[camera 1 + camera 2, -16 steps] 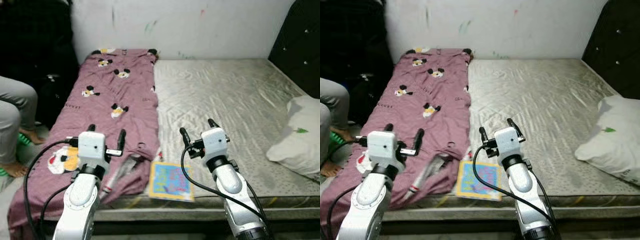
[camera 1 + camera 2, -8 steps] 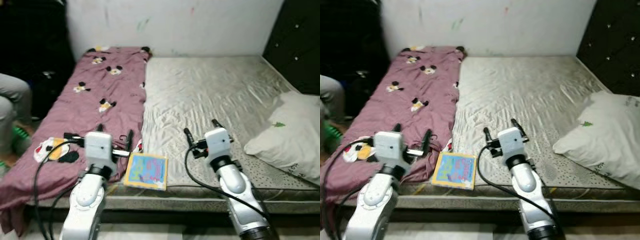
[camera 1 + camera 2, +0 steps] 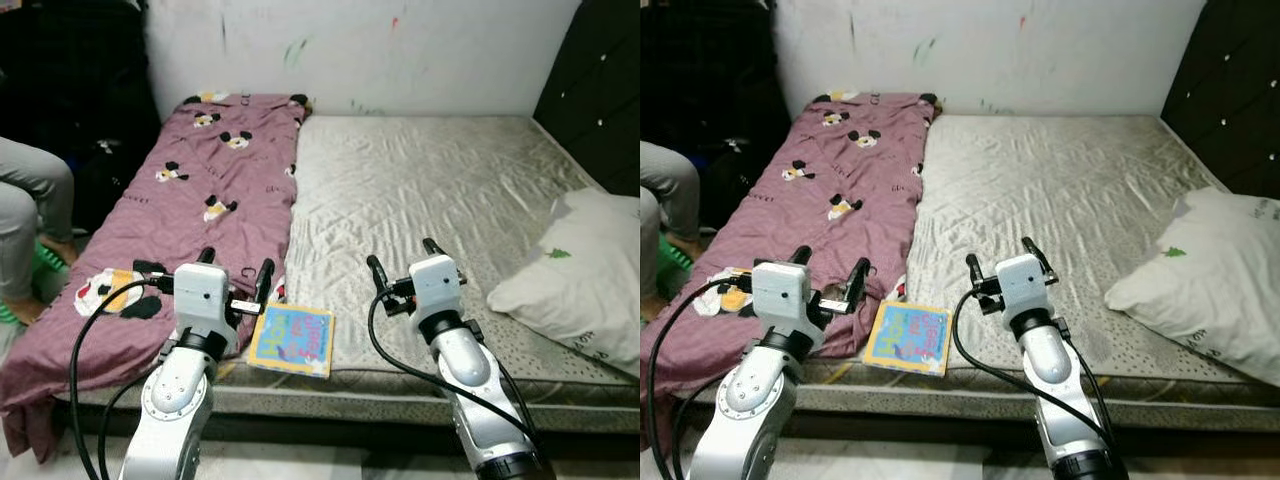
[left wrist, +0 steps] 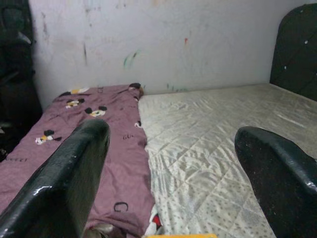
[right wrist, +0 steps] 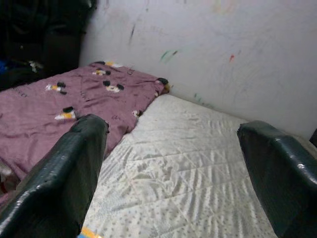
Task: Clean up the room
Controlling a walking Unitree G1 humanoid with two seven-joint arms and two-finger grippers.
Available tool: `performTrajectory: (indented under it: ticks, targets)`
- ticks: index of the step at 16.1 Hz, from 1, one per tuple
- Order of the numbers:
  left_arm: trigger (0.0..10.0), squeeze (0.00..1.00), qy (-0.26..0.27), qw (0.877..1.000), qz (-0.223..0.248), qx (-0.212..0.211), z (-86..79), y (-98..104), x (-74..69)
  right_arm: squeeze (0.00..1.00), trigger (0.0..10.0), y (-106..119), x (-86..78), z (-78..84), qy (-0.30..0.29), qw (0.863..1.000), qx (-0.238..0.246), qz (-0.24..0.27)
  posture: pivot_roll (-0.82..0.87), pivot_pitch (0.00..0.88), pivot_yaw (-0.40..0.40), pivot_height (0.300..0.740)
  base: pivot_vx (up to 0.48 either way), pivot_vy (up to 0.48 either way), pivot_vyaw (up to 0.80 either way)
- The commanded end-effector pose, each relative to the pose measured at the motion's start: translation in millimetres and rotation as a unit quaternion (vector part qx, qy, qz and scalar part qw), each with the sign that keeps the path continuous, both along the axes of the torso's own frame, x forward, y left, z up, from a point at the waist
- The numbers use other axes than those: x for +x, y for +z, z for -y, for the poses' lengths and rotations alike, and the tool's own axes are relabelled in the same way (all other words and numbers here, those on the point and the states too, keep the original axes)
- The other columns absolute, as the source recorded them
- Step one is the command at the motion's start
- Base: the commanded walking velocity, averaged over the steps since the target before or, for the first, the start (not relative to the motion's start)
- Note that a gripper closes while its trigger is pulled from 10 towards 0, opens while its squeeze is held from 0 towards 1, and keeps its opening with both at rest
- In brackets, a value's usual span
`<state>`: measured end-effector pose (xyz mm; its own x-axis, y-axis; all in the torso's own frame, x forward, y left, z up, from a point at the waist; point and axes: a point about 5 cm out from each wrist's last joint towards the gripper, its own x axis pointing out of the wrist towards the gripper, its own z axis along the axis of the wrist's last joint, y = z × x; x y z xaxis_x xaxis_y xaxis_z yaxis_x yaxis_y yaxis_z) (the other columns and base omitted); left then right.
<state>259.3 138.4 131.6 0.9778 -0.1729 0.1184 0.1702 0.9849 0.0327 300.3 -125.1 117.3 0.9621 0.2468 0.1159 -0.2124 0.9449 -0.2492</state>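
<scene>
On the far left a seated person's grey-trousered leg [image 3: 35, 215] shows beside the bed. Next, the maroon Mickey Mouse blanket [image 3: 195, 190] lies lengthwise down the left strip of the mattress [image 3: 440, 190], long axis running wall to foot, its near end drooping over the edge. It looks soft and light; pinch a bunched corner near the hem. The left gripper [image 3: 232, 277] hovers over that near end, fingers spread wide, holding nothing. Just right of it, the colourful picture book [image 3: 291, 339] lies flat at the mattress's front edge, slightly skewed; thin and stiff, best taken by its overhanging edge. The right gripper [image 3: 399, 266] hovers above bare mattress, wide open and empty. Far right, a white pillow [image 3: 575, 275] rests, plump and easily squashed.
</scene>
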Motion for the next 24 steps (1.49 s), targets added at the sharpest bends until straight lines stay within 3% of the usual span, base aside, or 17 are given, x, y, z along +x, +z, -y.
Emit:
performTrajectory:
  ticks: [1, 8, 12, 18, 20, 24]
  targets:
    - [10.0, 0.00, -0.005, 1.000, 0.010, 0.002, 0.2, 5, 1.5, 0.00, 10.0, -1, 1.3, 3.0, -0.006, 1.000, 0.001, -0.005, -0.03, 0.023, 0.021, 0.740, 0.281, 0.000, -0.64]
    - [10.0, 0.00, 0.001, 1.000, 0.006, 0.006, -1.0, 3, 1.9, 0.00, 10.0, 0, 1.9, 2.8, -0.005, 1.000, 0.000, -0.001, -0.03, 0.019, 0.020, 0.740, 0.238, 0.000, -0.20]
    - [10.0, 0.00, 0.065, 0.998, -0.004, 0.025, -20.7, 1, 4.0, 0.00, 10.0, 6, 1.2, 7.7, -0.015, 1.000, 0.004, 0.010, -0.02, 0.008, 0.019, 0.740, 0.000, 0.000, 0.00]
    - [10.0, 0.00, 0.125, 0.992, -0.005, 0.037, -47.9, 2, -14.0, 0.00, 10.0, 22, -12.7, 28.5, -0.062, 0.996, 0.062, 0.007, 0.01, 0.001, 0.001, 0.740, 0.000, 0.000, 0.00]
    - [10.0, 0.00, 0.124, 0.992, -0.006, 0.036, -47.2, 3, -11.9, 0.00, 10.0, 21, -14.8, 32.7, -0.061, 0.998, 0.032, 0.009, 0.00, 0.000, 0.004, 0.740, 0.000, 0.000, 0.80]
    - [10.0, 0.00, 0.098, 0.995, 0.000, 0.027, -34.1, 7, -5.8, 0.00, 10.0, 22, -23.4, 31.4, -0.064, 0.996, 0.065, -0.013, 0.00, 0.000, 0.012, 0.740, 0.000, 0.000, 0.40]
